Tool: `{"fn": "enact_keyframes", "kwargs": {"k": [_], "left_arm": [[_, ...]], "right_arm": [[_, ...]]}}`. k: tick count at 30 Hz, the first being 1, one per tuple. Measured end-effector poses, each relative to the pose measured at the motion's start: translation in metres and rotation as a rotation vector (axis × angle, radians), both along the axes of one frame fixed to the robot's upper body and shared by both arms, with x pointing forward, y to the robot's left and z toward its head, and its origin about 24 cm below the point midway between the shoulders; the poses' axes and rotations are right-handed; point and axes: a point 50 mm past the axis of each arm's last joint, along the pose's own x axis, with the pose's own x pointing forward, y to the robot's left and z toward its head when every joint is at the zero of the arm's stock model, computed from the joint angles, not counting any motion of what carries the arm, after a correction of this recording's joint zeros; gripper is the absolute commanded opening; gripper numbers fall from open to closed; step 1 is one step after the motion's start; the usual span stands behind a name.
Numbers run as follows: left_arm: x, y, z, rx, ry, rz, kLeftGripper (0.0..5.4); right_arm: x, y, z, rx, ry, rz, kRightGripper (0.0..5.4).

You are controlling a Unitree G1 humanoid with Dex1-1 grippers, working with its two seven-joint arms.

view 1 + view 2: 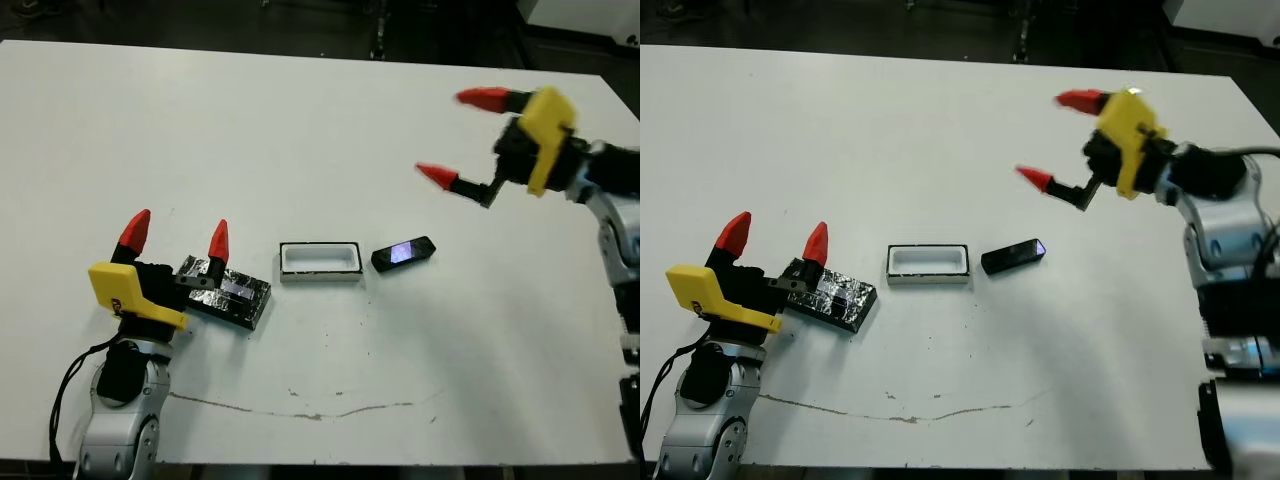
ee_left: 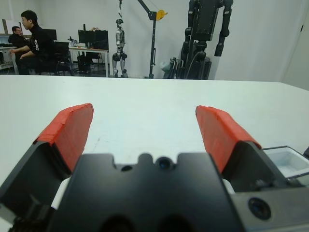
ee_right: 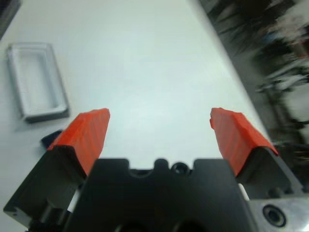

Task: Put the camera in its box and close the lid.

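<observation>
The camera, a small black gadget with a bluish screen, lies on the table just right of the box, an empty white-walled tray. The lid, black and speckled with a pale label, lies left of the box. My left gripper stands open at the lid's left end, fingertips pointing up, holding nothing. My right gripper hovers open above the table, up and to the right of the camera. In the right wrist view the box and a corner of the camera show.
A thin dark crack line runs across the white table near its front edge. Beyond the table, the left wrist view shows seated people at desks and robot stands.
</observation>
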Motion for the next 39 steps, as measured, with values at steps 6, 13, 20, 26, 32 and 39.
{"fn": "enact_keyframes", "kwargs": {"k": [6,13,20,26,32,39], "left_arm": [[0.0,0.0,0.0,-0.005,0.0,0.002,5.39],[0.0,-0.001,0.0,-0.006,0.0,0.011,5.39],[0.0,-0.001,-0.001,0.008,0.002,0.023,5.39],[0.0,-0.002,-0.001,0.011,0.002,0.026,5.39],[0.0,-0.002,-0.001,0.004,0.002,0.027,5.39],[0.0,-0.002,-0.001,0.002,0.003,0.026,5.39]], "right_arm": [[0.005,0.006,-0.015,-0.23,0.124,0.176,5.4],[0.007,0.019,-0.021,-0.503,0.208,0.343,5.4],[0.006,0.026,-0.035,-0.59,0.323,0.438,5.4],[0.008,0.028,-0.045,-0.59,0.37,0.442,5.4],[0.01,0.031,-0.051,-0.591,0.377,0.42,5.4],[0.012,0.032,-0.054,-0.566,0.373,0.378,5.4]]}}
